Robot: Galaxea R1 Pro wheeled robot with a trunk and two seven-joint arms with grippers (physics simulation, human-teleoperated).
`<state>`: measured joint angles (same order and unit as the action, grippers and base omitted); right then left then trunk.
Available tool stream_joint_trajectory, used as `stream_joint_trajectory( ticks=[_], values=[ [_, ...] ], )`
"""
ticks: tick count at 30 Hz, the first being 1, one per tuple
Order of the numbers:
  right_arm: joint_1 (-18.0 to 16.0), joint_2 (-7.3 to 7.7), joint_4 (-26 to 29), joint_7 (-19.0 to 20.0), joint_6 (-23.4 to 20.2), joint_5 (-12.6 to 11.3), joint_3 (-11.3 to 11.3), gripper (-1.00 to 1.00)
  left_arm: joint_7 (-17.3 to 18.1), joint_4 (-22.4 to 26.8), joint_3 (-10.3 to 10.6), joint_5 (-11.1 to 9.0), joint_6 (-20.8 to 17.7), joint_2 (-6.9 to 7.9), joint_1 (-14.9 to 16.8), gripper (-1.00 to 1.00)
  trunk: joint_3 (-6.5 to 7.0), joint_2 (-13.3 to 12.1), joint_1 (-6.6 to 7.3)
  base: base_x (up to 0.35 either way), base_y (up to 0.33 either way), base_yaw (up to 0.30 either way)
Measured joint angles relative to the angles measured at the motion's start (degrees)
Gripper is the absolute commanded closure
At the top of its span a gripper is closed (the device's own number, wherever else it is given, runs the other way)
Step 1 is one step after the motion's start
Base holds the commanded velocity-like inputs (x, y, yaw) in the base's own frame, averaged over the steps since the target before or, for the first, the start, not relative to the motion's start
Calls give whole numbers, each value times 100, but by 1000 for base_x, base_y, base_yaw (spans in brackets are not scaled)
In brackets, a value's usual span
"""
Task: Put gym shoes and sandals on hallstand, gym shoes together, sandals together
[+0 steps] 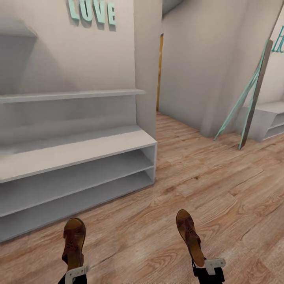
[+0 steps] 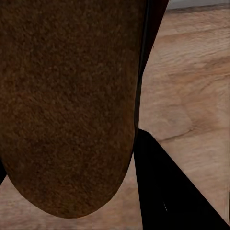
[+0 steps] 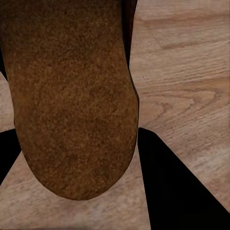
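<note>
Two dark-brown sandals are held off the corridor floor [image 1: 221, 185], toes pointing forward. The left sandal [image 1: 73, 240] is in my left gripper [image 1: 75, 271], which is shut on its heel end. My right gripper [image 1: 206, 266] is shut on the heel of the right sandal [image 1: 190, 236]. In the left wrist view the sandal's brown sole [image 2: 67, 105] is close up beside a black finger [image 2: 167, 191]. The right wrist view has the other sole [image 3: 72, 100] between black fingers [image 3: 177, 182]. The white-grey hallstand [image 1: 71, 152] stands ahead at the left, its shelves bare. The gym shoes are out of view.
Teal "LOVE" letters [image 1: 92, 12] hang above the hallstand. A wall corner [image 1: 148, 67] ends the unit on its right, with the corridor running on past it. A teal-and-grey frame [image 1: 246, 98] leans on the right wall beside another low white unit [image 1: 268, 118].
</note>
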<state>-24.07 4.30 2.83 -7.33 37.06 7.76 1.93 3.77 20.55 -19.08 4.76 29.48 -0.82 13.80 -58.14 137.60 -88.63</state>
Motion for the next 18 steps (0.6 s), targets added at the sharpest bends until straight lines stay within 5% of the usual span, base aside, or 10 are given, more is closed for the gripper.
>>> stream_joint_trajectory(
  ticks=[18],
  values=[
    [1, 0, 0, 0, -3, 0, 2, 100, -3, 2, 0, 0, -9, 3, 0, 100, 0, 0, 2, -27, -35, 279]
  ],
)
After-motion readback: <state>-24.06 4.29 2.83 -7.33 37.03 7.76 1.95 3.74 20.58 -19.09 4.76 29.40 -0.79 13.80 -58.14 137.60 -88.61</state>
